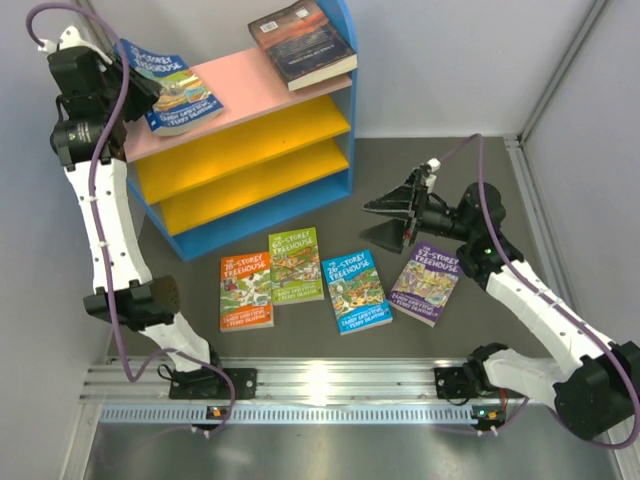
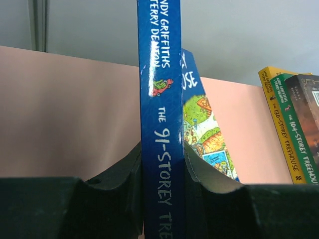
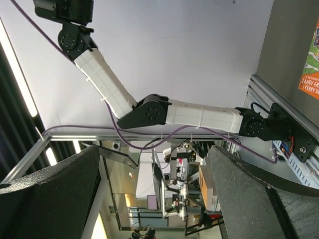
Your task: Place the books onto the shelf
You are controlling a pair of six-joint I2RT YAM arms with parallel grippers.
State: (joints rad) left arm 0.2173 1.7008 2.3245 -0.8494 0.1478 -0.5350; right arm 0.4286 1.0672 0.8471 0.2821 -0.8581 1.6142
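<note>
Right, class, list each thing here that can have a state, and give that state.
Left fingers: shut on the 91-Storey Treehouse book, over the pink top board.
Right fingers: open, empty.
Dark book: lying flat on two other books on that board.
Four Treehouse books: flat on the table, covers up.
</note>
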